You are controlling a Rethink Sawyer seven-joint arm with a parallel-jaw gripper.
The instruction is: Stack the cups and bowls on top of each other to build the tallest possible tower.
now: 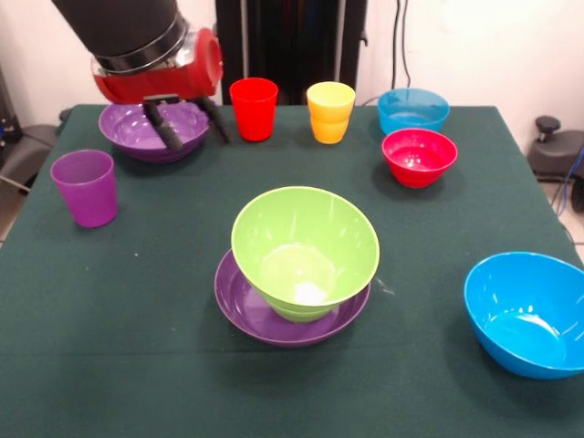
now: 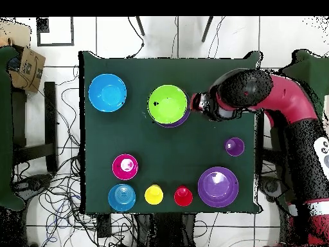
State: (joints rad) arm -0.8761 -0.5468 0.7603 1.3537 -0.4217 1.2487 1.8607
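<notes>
the arm (image 1: 128, 32) reaches down at the left; its claw (image 1: 192, 126) hangs spread and empty over the table, beside the lime green bowl

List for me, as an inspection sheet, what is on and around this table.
Surface: table under a dark green cloth.
Tower: lime green bowl sits in a purple bowl, mid-table.
Loose bowls: large purple bowl, large blue bowl, small red bowl, small light blue bowl.
Cups: red cup, yellow-orange cup, purple cup, all upright and apart.
Clutter: nothing seen.
Gripper: gripper open, empty, held above the table.
Cables: cables tangled on the floor.
Surroundings: cardboard box on the floor.
</notes>
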